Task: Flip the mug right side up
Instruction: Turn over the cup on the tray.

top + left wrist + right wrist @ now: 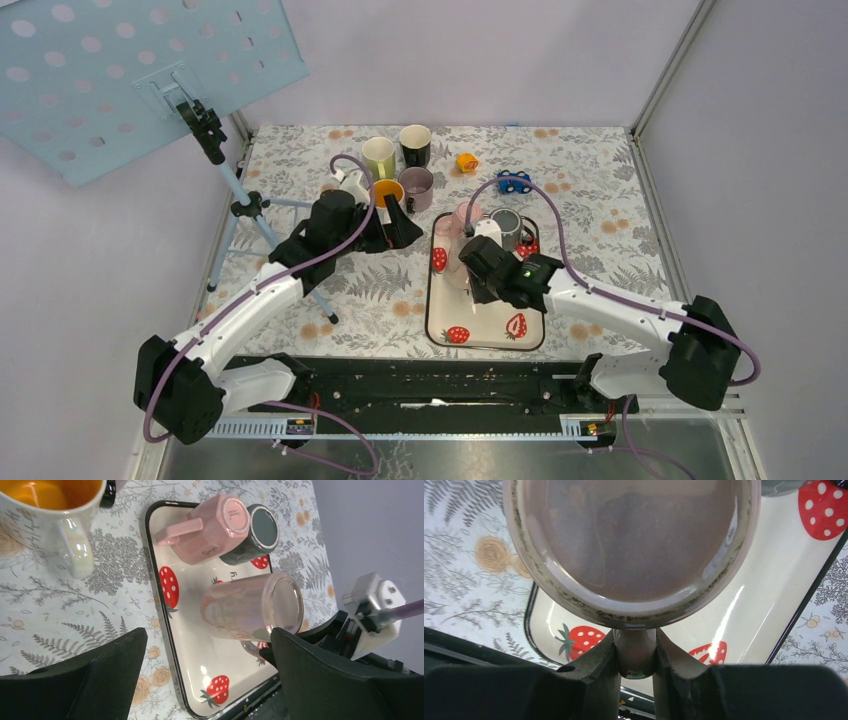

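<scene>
Right wrist view puts the glass mug (629,540) right up against the lens: a round, pink-tinted face with a dirty ring around its edge, and below it the handle pinched tight between the two fingers (594,670) of the right gripper (636,655). From where the left arm looks on, that mug sits over the middle of the strawberry tray (165,630) with its mouth turned toward the tray and its thick base turned away, leaning a bit compared with its neighbours. I cannot tell whether the rim touches the tray. Two more mugs share the tray at its far end, both bottom-up and touching each other: a pink mug (215,527) with print on its base and a dark grey mug (257,530). The left gripper (207,632) hangs over the flowered table (600,200) just left of the tray, its jaws spread wide around nothing. Close beside it stands a white mug (75,535), upright and orange inside, though whether that is glaze or liquid I cannot say. Behind it on the table stand a mauve mug (416,187), a light green mug (378,156) and a black mug (415,144), all mouth up. A yellow toy (467,161) and a blue toy car (514,182) lie further right.
</scene>
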